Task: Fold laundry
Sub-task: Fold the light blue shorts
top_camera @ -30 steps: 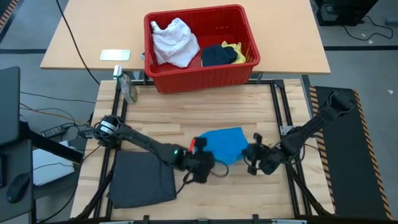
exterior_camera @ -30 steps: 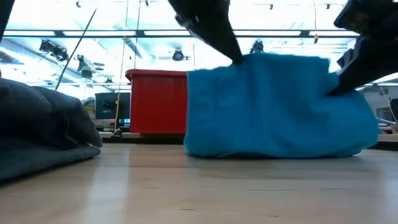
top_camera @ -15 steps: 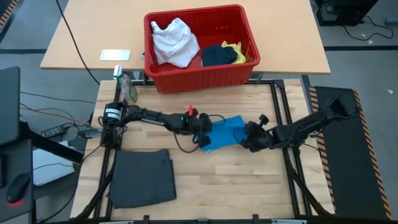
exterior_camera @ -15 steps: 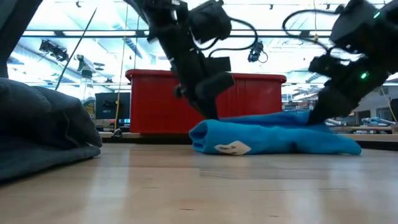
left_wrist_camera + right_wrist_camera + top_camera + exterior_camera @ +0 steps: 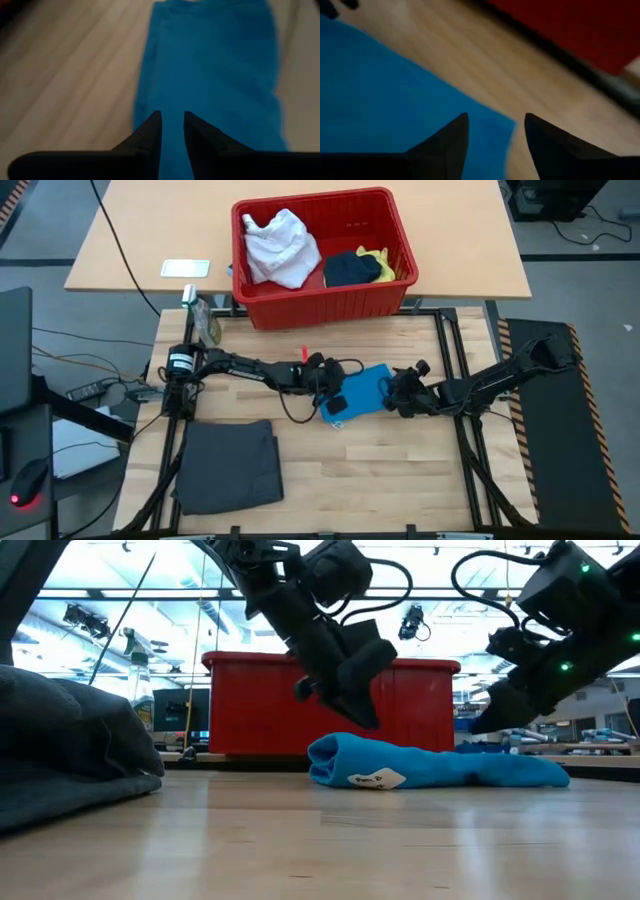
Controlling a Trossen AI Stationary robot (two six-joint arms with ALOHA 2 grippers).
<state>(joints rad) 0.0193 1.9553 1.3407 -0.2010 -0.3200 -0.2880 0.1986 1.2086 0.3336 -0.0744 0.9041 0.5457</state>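
Note:
The bright blue garment (image 5: 362, 390) lies folded flat on the table's middle, its fold with a white label (image 5: 372, 779) toward the left. It also shows in both wrist views (image 5: 215, 65) (image 5: 380, 100). My left gripper (image 5: 333, 392) hovers just above its left end (image 5: 355, 705), fingers a narrow gap apart (image 5: 172, 125). My right gripper (image 5: 397, 395) is open just above its right end (image 5: 490, 720) (image 5: 496, 127). The dark grey garment (image 5: 228, 467) lies folded at the near left. The white (image 5: 278, 248), dark navy (image 5: 350, 270) and yellow (image 5: 380, 262) garments lie in the red basket (image 5: 320, 302).
The red basket stands at the table's far edge, behind the blue garment (image 5: 250, 705). A spray bottle (image 5: 205, 320) stands at the far left corner. Bare wood lies near and right of the blue garment.
Both grippers have gone from the near side toward the far edge with the blue garment, which hung upright between them. It has been folded over and laid flat. Both grippers have let go and now stand just clear above its ends.

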